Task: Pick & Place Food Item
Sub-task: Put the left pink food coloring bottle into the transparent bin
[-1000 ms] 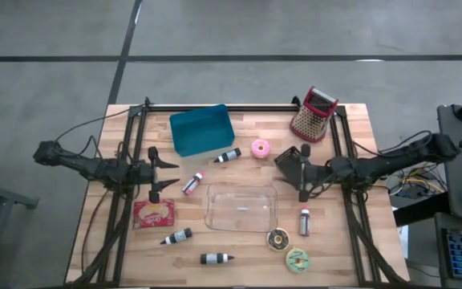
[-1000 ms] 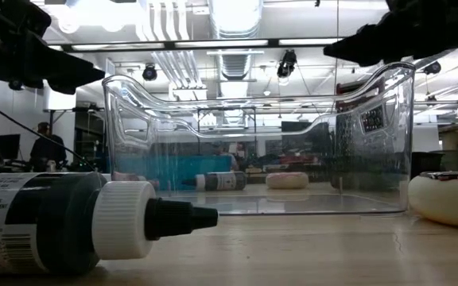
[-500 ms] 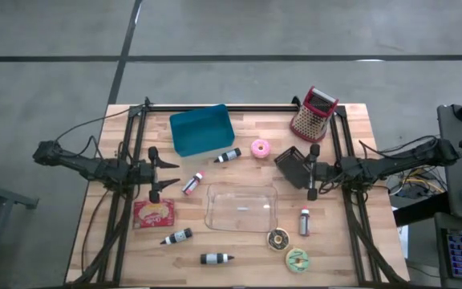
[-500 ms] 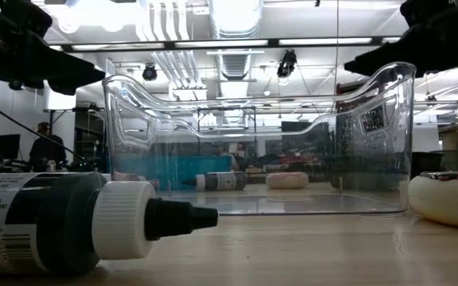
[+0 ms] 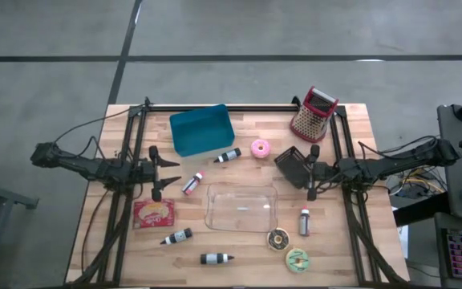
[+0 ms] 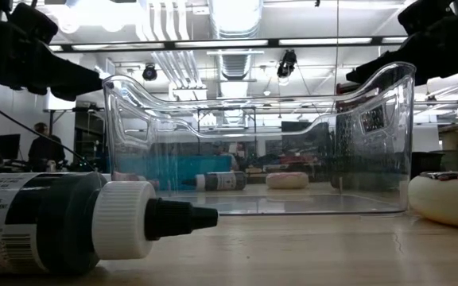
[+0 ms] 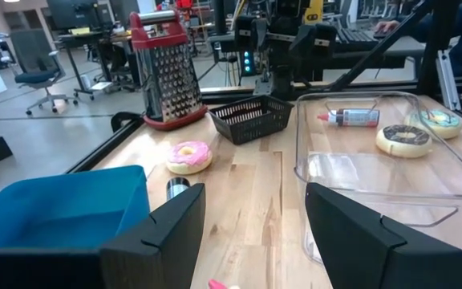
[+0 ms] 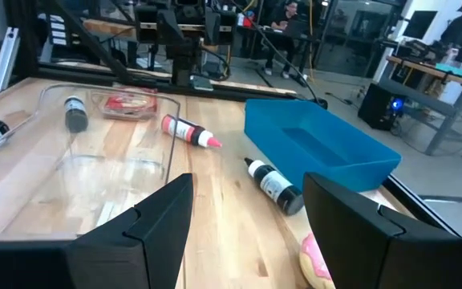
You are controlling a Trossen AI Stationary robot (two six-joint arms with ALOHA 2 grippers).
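Observation:
Food items lie loose on the wooden table: a pink donut (image 5: pixel 261 148) at the far middle, a chocolate donut (image 5: pixel 277 238) and a green donut (image 5: pixel 297 260) near the front right, and a red packet (image 5: pixel 154 213) at the left. A clear container (image 5: pixel 241 207) stands in the middle. My left gripper (image 5: pixel 158 172) hovers open at the table's left, pointing level toward the container. My right gripper (image 5: pixel 312 171) hovers open at the right, beside a black basket (image 5: pixel 293 164). Neither holds anything.
A blue bin (image 5: pixel 202 129) stands at the far left and a red grater (image 5: pixel 314 113) at the far right. Several small bottles lie around the container, one right in front of the low camera (image 6: pixel 70 226). Black frame rails run along both table sides.
My right gripper has drawn back a little toward the table's right edge and sunk slightly, staying open. My left gripper has kept its place.

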